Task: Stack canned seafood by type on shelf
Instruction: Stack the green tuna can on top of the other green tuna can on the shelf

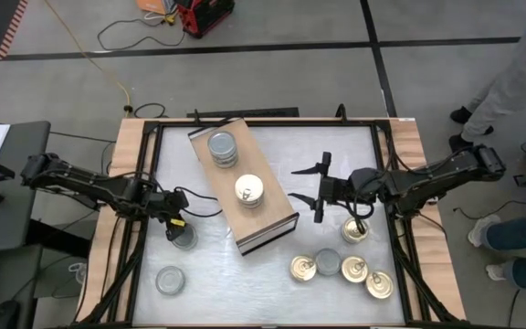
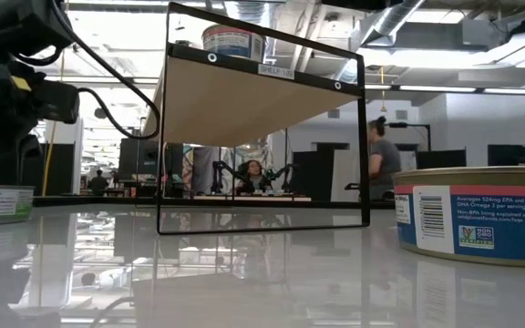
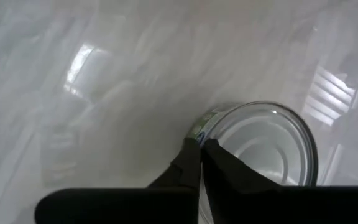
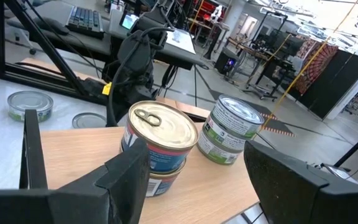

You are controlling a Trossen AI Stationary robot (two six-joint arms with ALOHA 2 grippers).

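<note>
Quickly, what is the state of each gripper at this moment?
Left gripper: shut on the rim of a silver-topped tin on the table.
Right gripper: open, holding nothing, beside the shelf.

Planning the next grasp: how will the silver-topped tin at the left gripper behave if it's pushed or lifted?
The silver-topped tin sits flat and squat, so it probably won't tip. On the glossy tabletop it would likely slide. The shut left gripper meets only its rim, so it may slip.

Left claw (image 1: 180, 228) low, fingers together; right claw (image 1: 320, 188) raised, apparently spread.
</note>
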